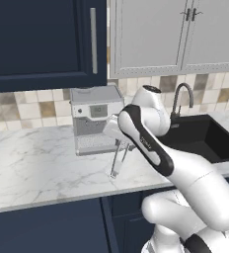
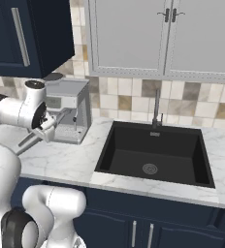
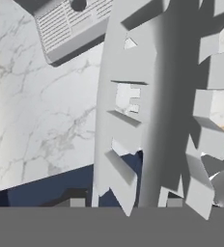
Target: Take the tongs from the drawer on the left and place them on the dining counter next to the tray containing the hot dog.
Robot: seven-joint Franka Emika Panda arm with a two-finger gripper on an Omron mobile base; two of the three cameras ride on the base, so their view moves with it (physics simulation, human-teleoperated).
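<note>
Tongs held over the marble counter
The gripper is clamped on them (they hang below it); the coffee machine stands just behind.

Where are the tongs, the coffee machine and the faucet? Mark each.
tongs [image 1: 117,162], left base view, middle of the arms.
coffee machine [image 1: 96,111], left base view, front panel.
faucet [image 2: 156,109], right base view, upright stem.

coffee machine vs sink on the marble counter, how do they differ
The coffee machine is a light grey upright box standing on top of the marble counter; the sink is a black basin sunk into it. The coffee machine sits against the tiled backsplash beside the arm; the sink lies farther right, with a dark tap behind it. Both are on the same counter.
</note>
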